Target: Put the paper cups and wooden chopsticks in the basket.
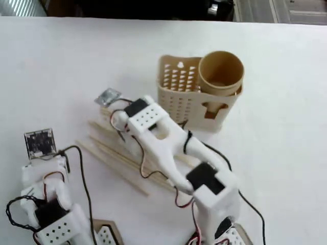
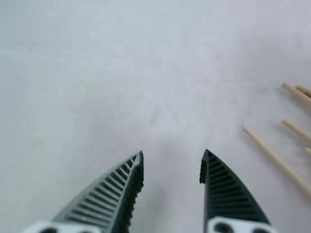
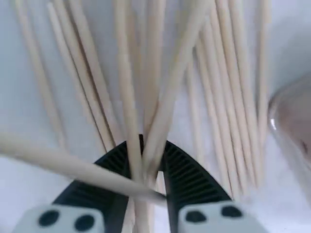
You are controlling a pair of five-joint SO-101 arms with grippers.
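Observation:
Several wooden chopsticks (image 1: 110,153) lie in a loose pile on the white table, left of the basket. My right gripper (image 3: 146,148) is down in the pile, shut on a couple of chopsticks (image 3: 163,97) that run out past its fingertips; another stick lies across its fingers. The cream slotted basket (image 1: 184,92) stands at the back centre with a tan paper cup (image 1: 220,71) upright in its right part. My left gripper (image 2: 171,160) is open over bare table, with chopstick ends (image 2: 277,160) off to one side.
The right arm (image 1: 173,148) stretches diagonally across the pile from the front right. The left arm (image 1: 46,204) sits at the front left corner. A rounded shiny object (image 3: 294,131) shows beside the pile in the right wrist view.

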